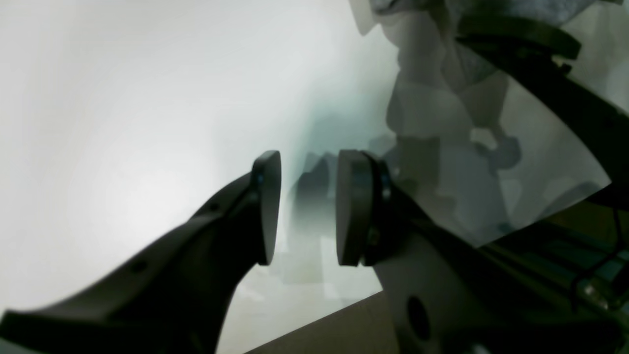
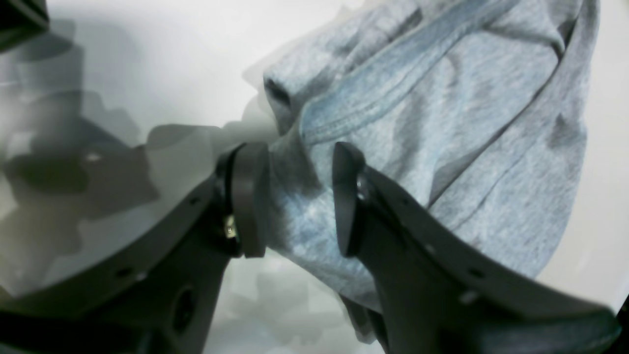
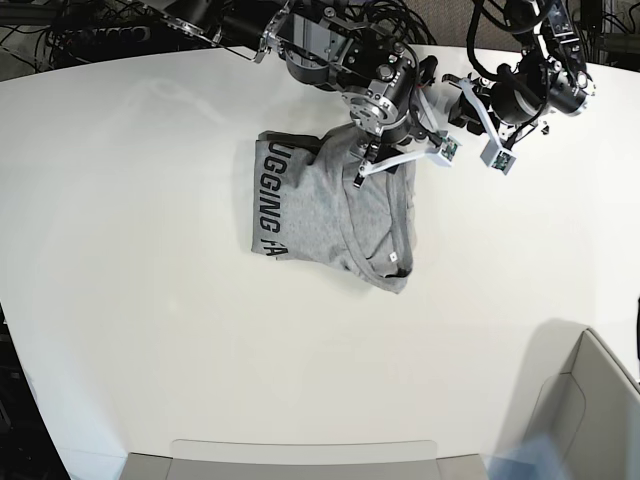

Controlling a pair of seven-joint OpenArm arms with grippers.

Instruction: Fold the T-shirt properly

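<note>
While the heather-grey cotton T-shirt (image 3: 335, 210) lies crumpled on the smooth white table (image 3: 150, 320), my right gripper (image 2: 300, 196) straddles its soft knit at twelve o'clock, pads apart; my left gripper (image 1: 307, 209) gapes empty.

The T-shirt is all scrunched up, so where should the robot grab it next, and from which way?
Probably the free fabric edges, not the bunched middle. The T-shirt lies partly folded on the white table, lettering along its left edge and the collar at its lower right. The right gripper, jaws apart, already straddles cloth at the top edge; coming down from above there looks easiest. The left gripper hangs open beside the shirt.
</note>
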